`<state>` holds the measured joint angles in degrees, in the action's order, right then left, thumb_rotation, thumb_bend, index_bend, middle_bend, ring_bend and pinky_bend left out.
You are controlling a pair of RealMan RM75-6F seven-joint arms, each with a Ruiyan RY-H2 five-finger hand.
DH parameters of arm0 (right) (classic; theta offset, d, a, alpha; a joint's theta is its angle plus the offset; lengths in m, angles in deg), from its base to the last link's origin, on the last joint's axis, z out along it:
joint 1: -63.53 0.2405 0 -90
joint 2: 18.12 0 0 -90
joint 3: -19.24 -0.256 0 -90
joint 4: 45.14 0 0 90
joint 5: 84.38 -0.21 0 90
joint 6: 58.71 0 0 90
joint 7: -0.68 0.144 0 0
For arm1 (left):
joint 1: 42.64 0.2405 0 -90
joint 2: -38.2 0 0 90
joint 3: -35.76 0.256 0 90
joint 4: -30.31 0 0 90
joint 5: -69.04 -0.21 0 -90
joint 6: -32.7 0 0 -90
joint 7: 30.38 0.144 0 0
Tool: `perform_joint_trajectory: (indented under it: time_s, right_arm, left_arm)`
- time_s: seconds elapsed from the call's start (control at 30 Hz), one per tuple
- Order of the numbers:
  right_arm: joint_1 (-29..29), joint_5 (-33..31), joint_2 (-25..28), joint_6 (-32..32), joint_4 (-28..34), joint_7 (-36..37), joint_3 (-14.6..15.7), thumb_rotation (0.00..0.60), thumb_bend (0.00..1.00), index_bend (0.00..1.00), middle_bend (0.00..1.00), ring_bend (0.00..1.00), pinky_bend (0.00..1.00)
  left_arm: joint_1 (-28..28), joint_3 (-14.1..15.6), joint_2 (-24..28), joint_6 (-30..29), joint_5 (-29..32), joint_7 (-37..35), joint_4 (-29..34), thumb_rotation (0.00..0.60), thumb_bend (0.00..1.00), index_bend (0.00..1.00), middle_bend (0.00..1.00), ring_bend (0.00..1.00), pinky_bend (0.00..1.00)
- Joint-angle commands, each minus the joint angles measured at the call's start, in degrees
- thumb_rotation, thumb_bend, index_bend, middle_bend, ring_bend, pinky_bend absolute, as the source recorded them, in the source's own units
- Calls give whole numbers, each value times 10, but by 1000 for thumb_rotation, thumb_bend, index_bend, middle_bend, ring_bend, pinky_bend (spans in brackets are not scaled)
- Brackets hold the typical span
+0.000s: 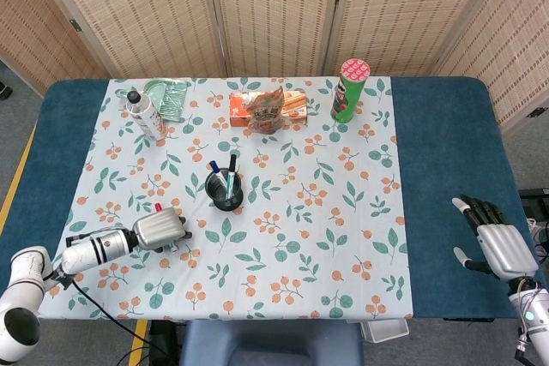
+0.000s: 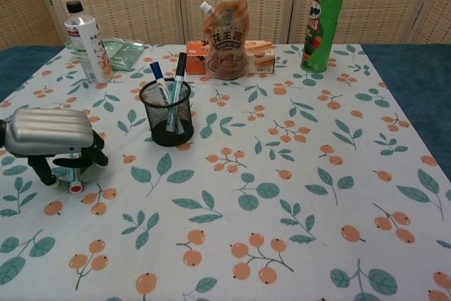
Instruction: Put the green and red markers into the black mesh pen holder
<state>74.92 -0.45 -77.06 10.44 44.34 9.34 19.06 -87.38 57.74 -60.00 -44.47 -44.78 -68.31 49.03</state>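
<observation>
The left hand [image 2: 48,139] looks to be gathering a red-capped marker [image 2: 73,181] under curled fingers, front-left of the black mesh pen holder [image 2: 166,113], so lifting comes next; the right hand [image 1: 493,242] waits open, well apart.

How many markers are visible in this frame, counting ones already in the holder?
3: two stand in the black mesh pen holder, a blue-capped marker and a dark-capped marker; a red-capped marker lies under the left hand. More may be hidden there.
</observation>
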Motion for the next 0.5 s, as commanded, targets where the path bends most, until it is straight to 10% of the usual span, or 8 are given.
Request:
perform_joint_trajectory:
  time_s: [0.03, 0.27, 0.5]
  right_arm:
    - [0, 1, 0, 1, 0, 0, 0, 600, 346, 29, 0, 0, 0]
    - [0, 6, 0, 3, 0, 3, 2, 600, 347, 29, 0, 0, 0]
    - [-3, 18, 3, 12, 1, 11, 5, 600, 346, 29, 0, 0, 0]
  left_arm:
    - [1, -7, 6, -9, 8, 2, 4, 600, 326, 714, 940, 587, 839]
    - [0, -29, 43, -42, 30, 14, 54, 600, 326, 714, 942, 589, 841]
    - [-6, -96, 134, -36, 109, -35, 242, 600, 326, 706, 942, 593, 846]
